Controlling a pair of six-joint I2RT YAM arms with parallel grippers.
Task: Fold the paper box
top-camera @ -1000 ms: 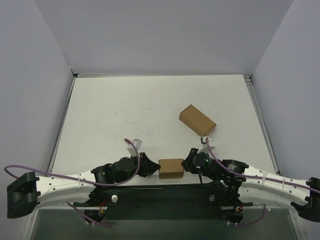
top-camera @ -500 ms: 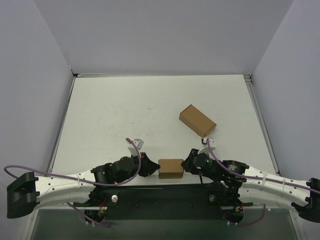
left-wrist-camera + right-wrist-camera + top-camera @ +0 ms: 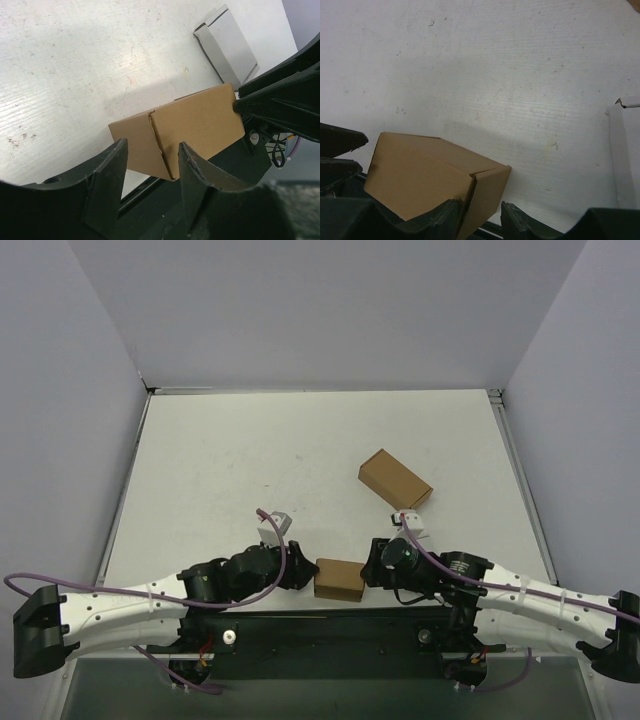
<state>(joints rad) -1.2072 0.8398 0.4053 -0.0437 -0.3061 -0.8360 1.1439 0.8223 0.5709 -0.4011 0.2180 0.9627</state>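
**Box lies crosswise between the two grippers**

The box (image 3: 339,579) sits at the table's (image 3: 220,470) near edge, its long axis running left to right. The left gripper (image 3: 154,147) faces its left end and the right gripper (image 3: 481,205) its right end, equally near. Both sets of jaws stand apart, apparently clamping nothing.

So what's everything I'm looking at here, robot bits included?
box: one, brown, near edge of the table, between the two pincers
carton: one, brown, longer, mid-table, right of centre
slab: one, white-grey, on the table near the right pincer
table: one, white, scuffed
walls: three, pale grey-lilac, around the table
arms: two, white and black, along the near edge
left pincer: one, black, open, at the box's left end
right pincer: one, black, open, at the box's right end
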